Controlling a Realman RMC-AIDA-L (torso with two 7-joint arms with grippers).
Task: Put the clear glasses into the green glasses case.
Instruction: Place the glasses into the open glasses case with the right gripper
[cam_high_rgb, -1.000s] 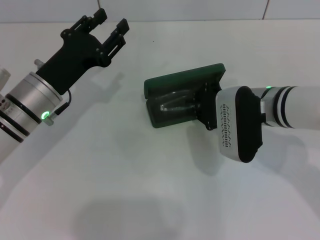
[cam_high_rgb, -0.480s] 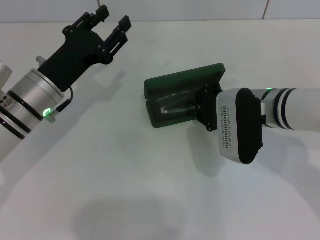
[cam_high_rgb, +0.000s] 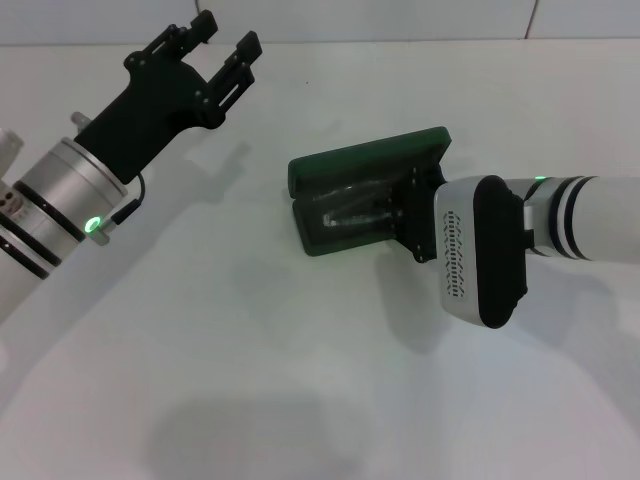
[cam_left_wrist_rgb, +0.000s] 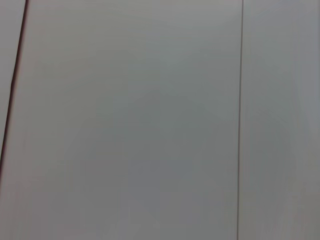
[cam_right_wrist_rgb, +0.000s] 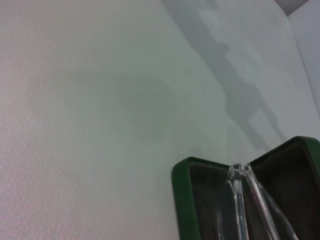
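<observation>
The green glasses case lies open in the middle of the table, its lid tipped back toward the far side. The clear glasses rest in the lower half of the case. The right wrist view shows the case's rim from close by, with a clear arm of the glasses inside it. My right gripper is at the case's right end, over the glasses, its fingertips hidden by the wrist. My left gripper hangs open and empty at the far left, well away from the case.
The white table carries nothing else in view. A tiled wall runs along its far edge. The left wrist view holds only a plain grey surface with thin seams.
My left arm has barely moved. The right arm and the case have barely moved.
</observation>
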